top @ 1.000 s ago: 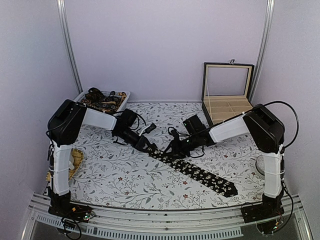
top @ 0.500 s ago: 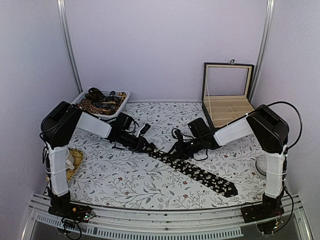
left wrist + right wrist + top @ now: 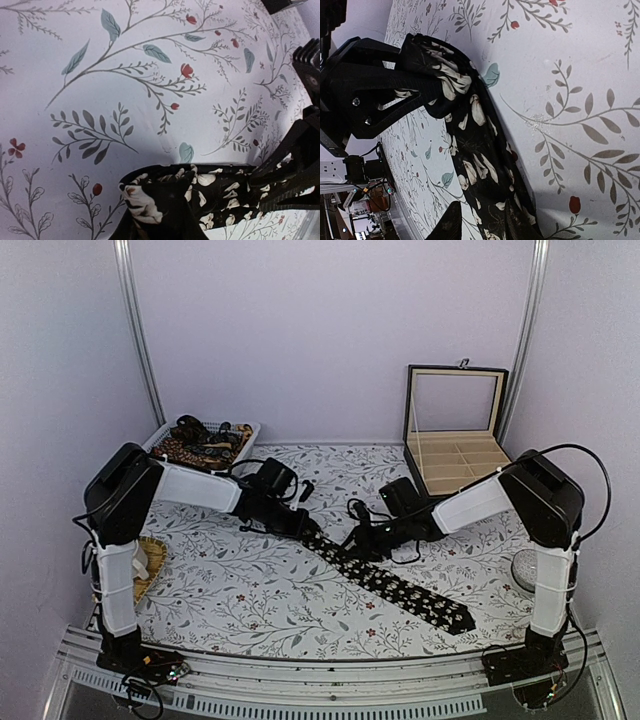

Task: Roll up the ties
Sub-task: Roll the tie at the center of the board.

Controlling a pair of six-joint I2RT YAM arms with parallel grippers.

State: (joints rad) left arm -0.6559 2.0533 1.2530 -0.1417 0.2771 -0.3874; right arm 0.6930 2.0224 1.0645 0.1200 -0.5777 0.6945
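A black tie with pale flower specks lies diagonally on the floral tablecloth, its wide end near the front right. My left gripper is shut on the tie's narrow end, which is folded over its fingers in the left wrist view. My right gripper is low over the tie just right of the left gripper. In the right wrist view its fingers straddle the tie, with tablecloth showing between one finger and the fabric. The left gripper shows there at the upper left.
A white basket holding other patterned ties stands at the back left. An open black box with compartments stands at the back right. A wicker object lies by the left arm's base. A round pale object sits at the right edge.
My left gripper has moved a little away from me with the tie's narrow end. The right gripper has shifted slightly along the tie. The tie's wide end has not moved.
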